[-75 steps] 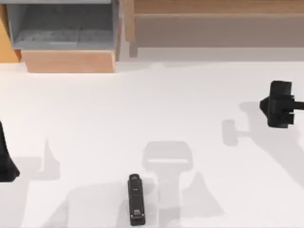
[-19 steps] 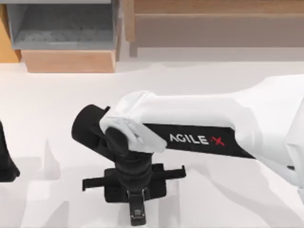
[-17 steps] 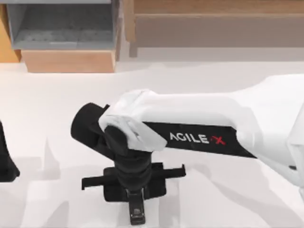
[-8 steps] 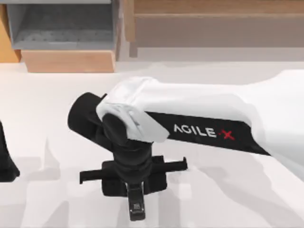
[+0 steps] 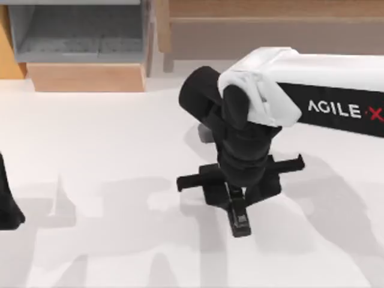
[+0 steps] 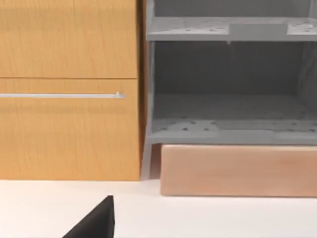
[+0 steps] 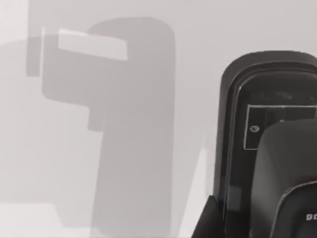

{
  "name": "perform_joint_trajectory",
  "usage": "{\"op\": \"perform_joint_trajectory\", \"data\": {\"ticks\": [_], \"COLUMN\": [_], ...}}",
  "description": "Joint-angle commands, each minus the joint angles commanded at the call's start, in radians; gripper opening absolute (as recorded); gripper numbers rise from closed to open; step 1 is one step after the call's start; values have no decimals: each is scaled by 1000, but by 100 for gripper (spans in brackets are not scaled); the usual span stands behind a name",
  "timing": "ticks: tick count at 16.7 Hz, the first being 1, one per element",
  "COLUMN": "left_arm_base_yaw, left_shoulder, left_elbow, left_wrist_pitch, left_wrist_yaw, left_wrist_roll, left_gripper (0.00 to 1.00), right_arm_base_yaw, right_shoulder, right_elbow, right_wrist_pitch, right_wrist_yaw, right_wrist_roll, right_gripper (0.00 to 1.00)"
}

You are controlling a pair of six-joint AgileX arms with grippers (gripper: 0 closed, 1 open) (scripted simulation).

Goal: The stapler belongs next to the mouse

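Stapler [image 5: 240, 217]: narrow black bar, rounded end, tiny pale marks on top, clamped in right gripper [image 5: 236, 198] above white table [image 5: 108, 150], right of middle, well short of near edge. Left gripper [image 5: 7, 204] parked at left edge, fingers impossible to judge.

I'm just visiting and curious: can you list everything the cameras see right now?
stapler: one, black, held off the white table, centre-right.
cabinet: one, orange wood with a silver handle, back left.
shelf unit: one, grey, beside the cabinet.
wooden block: one, tan, below the grey shelf.
right gripper: one, black, shut on the stapler.
left gripper: one, black, parked at the table's left edge.
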Motion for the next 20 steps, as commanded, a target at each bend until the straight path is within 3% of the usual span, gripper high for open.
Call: {"op": "perform_joint_trajectory", "data": {"ticks": [6,10,14,20], "left_arm_base_yaw": [0,0,0,0], "left_shoulder": [0,0,0,0], "left_elbow": [0,0,0,0], "left_wrist_pitch": [0,0,0,0], "left_wrist_yaw": [0,0,0,0], "left_wrist_roll": [0,0,0,0], "left_gripper": [100,100,100,100], "right_arm_base_yaw": [-510,-752,-836,-832], "right_shoulder": [-130,-245,-329,-331], "right_elbow": [-163,-314,-410,-415], "right_wrist_pitch": [34,62,88,87], "right_wrist_yaw": [1,0,0,1], "right_wrist_roll": [-270,-523,-652,-657], "right_gripper": [0,0,0,0]}}
